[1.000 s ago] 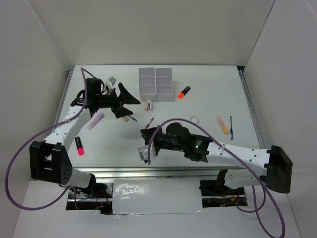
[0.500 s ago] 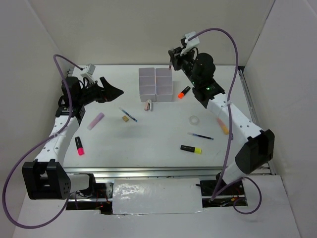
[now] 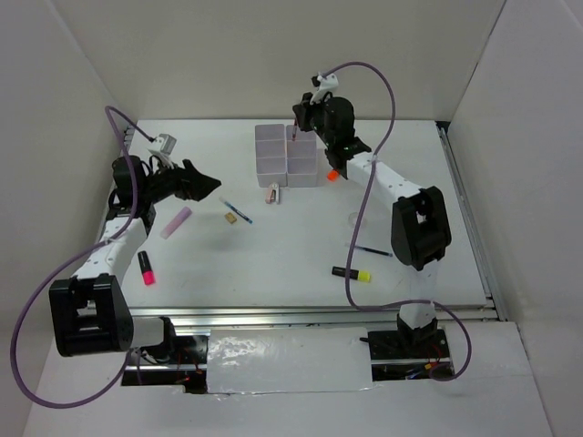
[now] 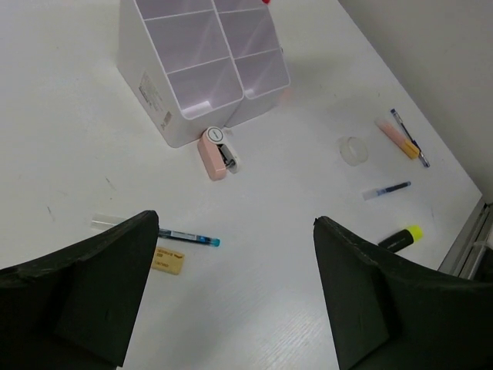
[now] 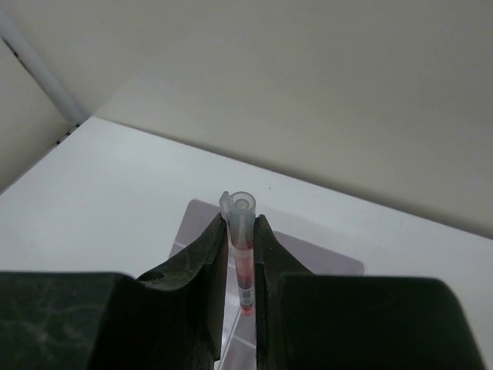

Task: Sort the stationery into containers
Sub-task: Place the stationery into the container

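The containers (image 3: 285,153), a white grid of small bins, stand at the back middle. My right gripper (image 3: 298,125) hangs right above them, shut on a thin red pen (image 5: 242,245) that points down toward the bins (image 5: 317,256). My left gripper (image 3: 202,178) is open and holds nothing, out to the left above the table; in its wrist view the gripper (image 4: 235,225) looks over a blue pen (image 4: 182,237) and a tan eraser (image 4: 168,260). The containers (image 4: 204,62) lie beyond. A clear tape ring (image 4: 353,150) and a yellow-and-black highlighter (image 4: 400,239) lie further right.
A pink marker (image 3: 176,222) and a pink-and-black highlighter (image 3: 145,268) lie near the left arm. A small pink item (image 3: 272,193) sits in front of the bins, an orange highlighter (image 3: 334,171) at their right. Another blue pen (image 3: 369,250) lies by the right arm.
The right arm has swung from low over the table's middle up to the back with the red pen, then shifted left over the bins. The left arm drew back left and stayed open.
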Robot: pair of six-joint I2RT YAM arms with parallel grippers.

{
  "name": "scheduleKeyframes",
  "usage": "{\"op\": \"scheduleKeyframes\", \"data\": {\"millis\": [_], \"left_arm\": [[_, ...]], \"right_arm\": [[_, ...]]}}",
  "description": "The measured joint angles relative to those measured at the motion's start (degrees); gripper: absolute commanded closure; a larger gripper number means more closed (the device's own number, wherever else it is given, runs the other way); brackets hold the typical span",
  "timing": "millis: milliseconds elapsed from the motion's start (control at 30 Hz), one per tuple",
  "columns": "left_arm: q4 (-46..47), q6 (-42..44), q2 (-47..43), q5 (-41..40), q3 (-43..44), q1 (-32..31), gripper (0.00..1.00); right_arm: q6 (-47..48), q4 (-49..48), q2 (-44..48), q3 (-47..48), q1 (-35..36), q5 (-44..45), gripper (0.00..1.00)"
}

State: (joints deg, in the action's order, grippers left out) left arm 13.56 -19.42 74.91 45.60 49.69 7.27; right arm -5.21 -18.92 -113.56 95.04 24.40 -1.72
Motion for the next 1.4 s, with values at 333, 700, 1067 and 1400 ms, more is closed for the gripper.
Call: {"op": "scheduleKeyframes", "data": {"millis": [333, 700, 1067, 1400], "left_arm": [[1.64, 7.34, 5.31, 5.11, -0.24, 0.02, 0.08], [-24.35, 37.16, 19.34, 14.95, 19.45, 1.05, 0.2], [-38.12, 63.08, 20.37, 7.5, 19.98, -3.85, 0.3], [-21.62, 34.84, 21.84, -16.72, 15.87, -14.84, 0.43]], "right_arm": [[2.34, -9.53, -5.92, 2.95, -0.81, 3.23, 1.0], [2.97, -10.99, -10.62, 3.1, -2.12, 4.39, 0.86], [4.04, -11.96, -12.41, 3.28, -2.43, 4.39, 0.6], [4.42, -11.52, -12.37, 2.82, -2.67, 4.33, 0.37]]}}
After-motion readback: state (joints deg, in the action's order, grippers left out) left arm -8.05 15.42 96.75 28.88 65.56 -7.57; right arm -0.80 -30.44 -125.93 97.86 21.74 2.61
